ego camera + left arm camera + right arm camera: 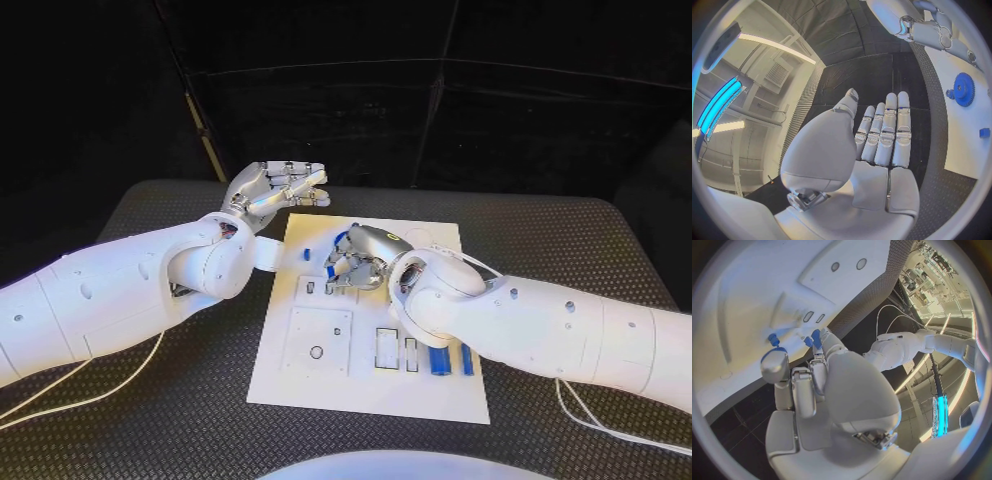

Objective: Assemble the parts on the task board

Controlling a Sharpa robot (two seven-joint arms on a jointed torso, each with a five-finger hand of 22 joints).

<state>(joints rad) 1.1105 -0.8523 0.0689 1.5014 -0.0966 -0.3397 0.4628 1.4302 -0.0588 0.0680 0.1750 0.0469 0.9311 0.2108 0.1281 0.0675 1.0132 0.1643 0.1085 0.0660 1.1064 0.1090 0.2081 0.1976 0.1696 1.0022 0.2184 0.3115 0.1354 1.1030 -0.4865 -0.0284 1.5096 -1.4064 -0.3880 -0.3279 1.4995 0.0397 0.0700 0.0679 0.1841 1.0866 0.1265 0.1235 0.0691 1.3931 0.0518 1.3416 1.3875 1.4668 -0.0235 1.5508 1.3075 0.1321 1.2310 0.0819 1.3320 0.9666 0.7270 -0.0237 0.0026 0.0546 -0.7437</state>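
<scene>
Pinching a small blue part [815,337], the right robot hand [361,258] works low over the board [433,395]. Left robot hand [274,190] idles empty, fingers straight, past the board's far corner. Blue gear [963,89] seated; blue bars [450,360] unplaced. Roughly midway.

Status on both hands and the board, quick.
Left hand empty, fingers straight, off the white task board. Right hand over the board, pinching a small blue part. Blue gear on board; nothing blocking.

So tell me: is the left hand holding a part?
No, the left hand is empty, its fingers straight and together above the black table, beside the task board.
</scene>
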